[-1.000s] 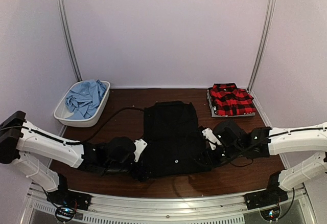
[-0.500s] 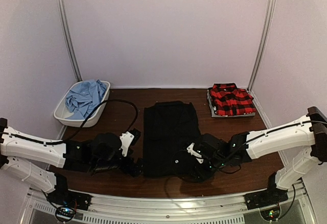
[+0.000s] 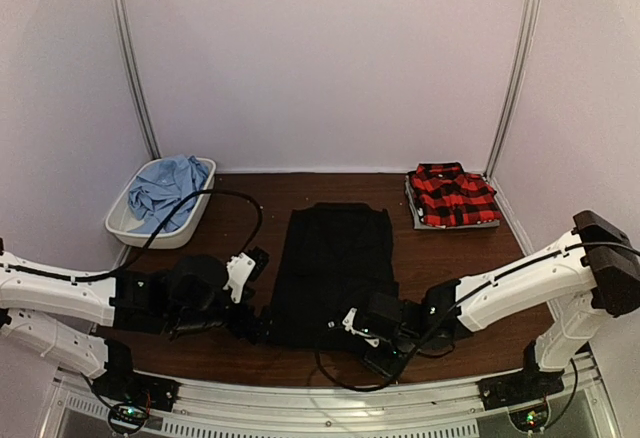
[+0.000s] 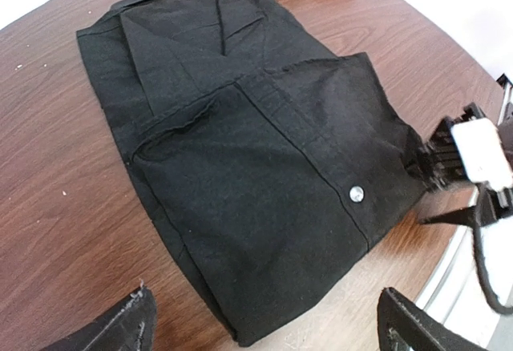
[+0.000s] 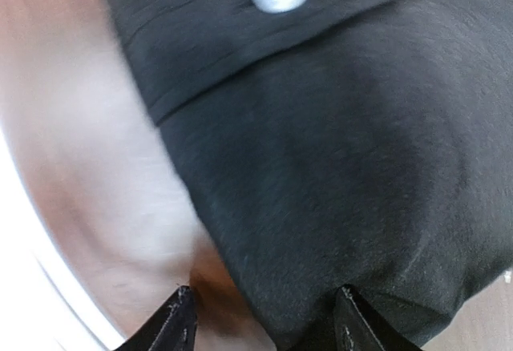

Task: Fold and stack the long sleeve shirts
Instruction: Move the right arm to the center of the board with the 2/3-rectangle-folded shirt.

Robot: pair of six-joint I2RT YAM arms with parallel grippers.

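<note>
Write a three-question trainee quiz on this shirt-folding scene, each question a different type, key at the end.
1. True or false: the light blue shirt is neatly folded.
2. Where on the table does the plaid shirt lie in the top view? A) far right corner B) near left corner C) centre
3. Short answer: which shirt has the left gripper and right gripper at its near edge?

Key
1. False: it lies crumpled in the white bin.
2. A.
3. The black shirt.
</note>
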